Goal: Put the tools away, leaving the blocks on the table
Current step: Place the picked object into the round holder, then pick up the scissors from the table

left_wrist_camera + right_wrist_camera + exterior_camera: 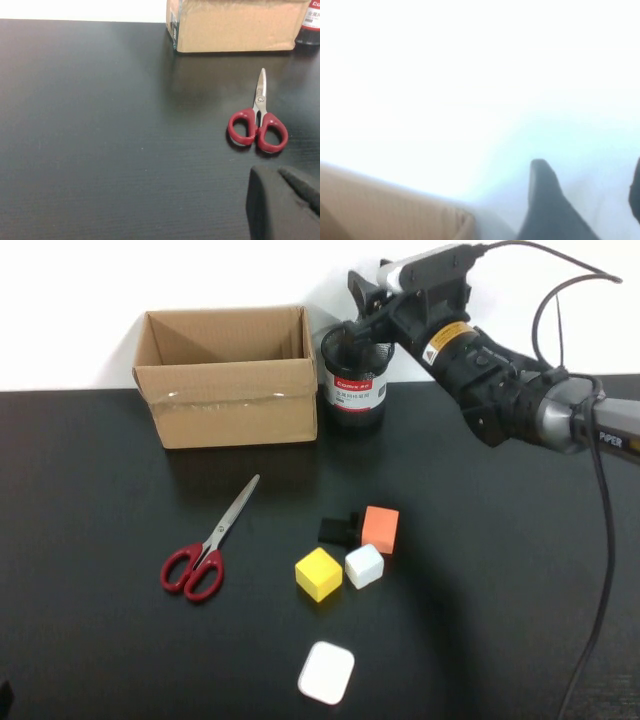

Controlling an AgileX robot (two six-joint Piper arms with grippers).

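Note:
The red-handled scissors [213,537] lie shut on the black table [90,490], left of the blocks; they also show in the left wrist view [258,125]. The yellow cube [319,573], white cube [364,566], orange cuboid [380,527] and black piece [335,529] sit clustered at mid-table. My right gripper [365,318] hovers over the black pen holder [355,390]; its wrist view shows it [588,167] open and empty. My left gripper [277,171] is low near the front left, shut and empty, short of the scissors. Pliers and screwdriver are out of view.
An open cardboard box [230,400] stands at the back, left of the holder; it also shows in the left wrist view [235,25]. A flat white rounded piece [326,672] lies near the front edge. The right arm's cable hangs along the right side.

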